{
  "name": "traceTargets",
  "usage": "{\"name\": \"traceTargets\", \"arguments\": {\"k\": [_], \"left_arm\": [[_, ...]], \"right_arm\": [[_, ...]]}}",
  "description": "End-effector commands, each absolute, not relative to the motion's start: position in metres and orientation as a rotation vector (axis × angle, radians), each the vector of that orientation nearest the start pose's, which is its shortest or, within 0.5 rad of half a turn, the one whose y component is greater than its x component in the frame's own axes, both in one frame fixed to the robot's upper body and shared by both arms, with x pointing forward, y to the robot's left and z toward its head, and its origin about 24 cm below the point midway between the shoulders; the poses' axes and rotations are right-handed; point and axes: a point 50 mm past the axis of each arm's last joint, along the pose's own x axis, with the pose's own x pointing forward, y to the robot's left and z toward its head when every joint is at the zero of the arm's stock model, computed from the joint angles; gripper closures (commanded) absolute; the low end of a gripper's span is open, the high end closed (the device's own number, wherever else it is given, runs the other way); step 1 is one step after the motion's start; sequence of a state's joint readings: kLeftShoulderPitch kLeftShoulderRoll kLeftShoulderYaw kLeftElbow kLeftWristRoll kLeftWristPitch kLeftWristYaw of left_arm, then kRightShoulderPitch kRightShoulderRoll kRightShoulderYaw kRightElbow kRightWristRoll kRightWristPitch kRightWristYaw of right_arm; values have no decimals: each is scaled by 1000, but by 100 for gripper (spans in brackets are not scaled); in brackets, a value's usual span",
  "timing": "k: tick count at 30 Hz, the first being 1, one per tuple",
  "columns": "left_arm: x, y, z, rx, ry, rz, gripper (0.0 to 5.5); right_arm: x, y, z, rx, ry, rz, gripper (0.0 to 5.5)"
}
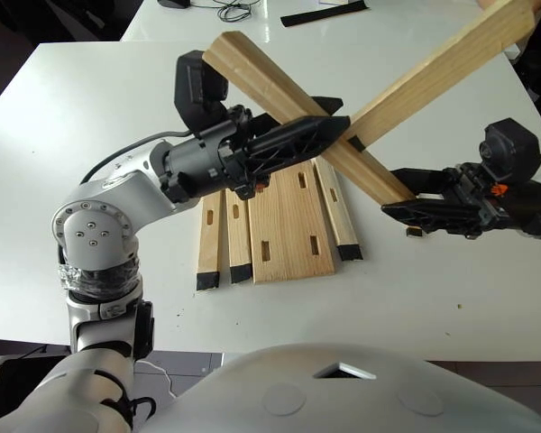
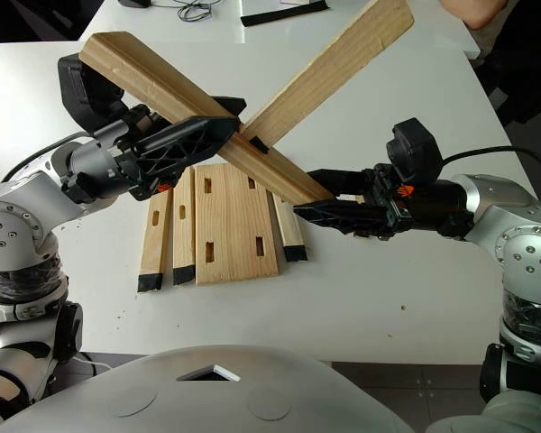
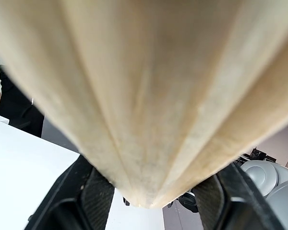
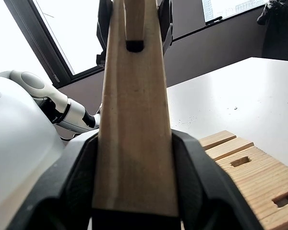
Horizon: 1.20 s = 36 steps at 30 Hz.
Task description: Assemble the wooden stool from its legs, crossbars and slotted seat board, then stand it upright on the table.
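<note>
Head camera first. I've got both hands on one pale wooden slotted leg (image 1: 252, 77), held slanting in the air above the white counter (image 1: 90, 108). My left hand (image 1: 343, 110) is closed across its middle, and my right hand (image 1: 389, 191) is closed on its lower end. A second pale wooden leg with a black tip (image 1: 451, 59) meets it end-on, tip down at the joint just beside my left hand. I can't tell what carries its far end. Flat on the counter below lies the light wooden seat board with rectangular slots (image 1: 288, 230), with narrow black-tipped wooden bars (image 1: 210, 239) just beside it on both sides.

Left wrist: the slotted leg sits right against the lens, pinched between black fingers (image 3: 86, 201). That confirms the grip but gives no read on the joint.

Right wrist: here's what the head camera couldn't give me. I'm looking straight along the leg at a dark slot (image 4: 135, 46) with the second leg rising from it.

My read is that this is the leg-joining step, early in the build. Next the tip must seat fully in that slot, so both hands need to stay aligned. Any twist could jam it.
</note>
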<state>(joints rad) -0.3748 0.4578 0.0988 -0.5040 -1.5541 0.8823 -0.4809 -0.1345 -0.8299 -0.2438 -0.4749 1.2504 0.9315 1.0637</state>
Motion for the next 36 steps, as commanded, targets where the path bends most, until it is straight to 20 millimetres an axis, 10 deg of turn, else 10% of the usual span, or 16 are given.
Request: {"name": "traceTargets", "arguments": {"k": [1,9,18,29,36], "left_arm": [[211,116,217,-647,4,-1511,338],[214,114,210,-616,47,-1478,339],[240,133,216,-490,14,-1285,343],[224,165,200,238,89,-1457,343],[229,185,179,337,127,-1465,343]], "right_arm": [[198,-194,189,282,251,1484,344],[201,-196,187,242,281,1463,281],[193,-219,129,-34,474,1277,173],[142,-251,108,-60,459,939,173],[132,-244,100,-57,449,885,173]]}}
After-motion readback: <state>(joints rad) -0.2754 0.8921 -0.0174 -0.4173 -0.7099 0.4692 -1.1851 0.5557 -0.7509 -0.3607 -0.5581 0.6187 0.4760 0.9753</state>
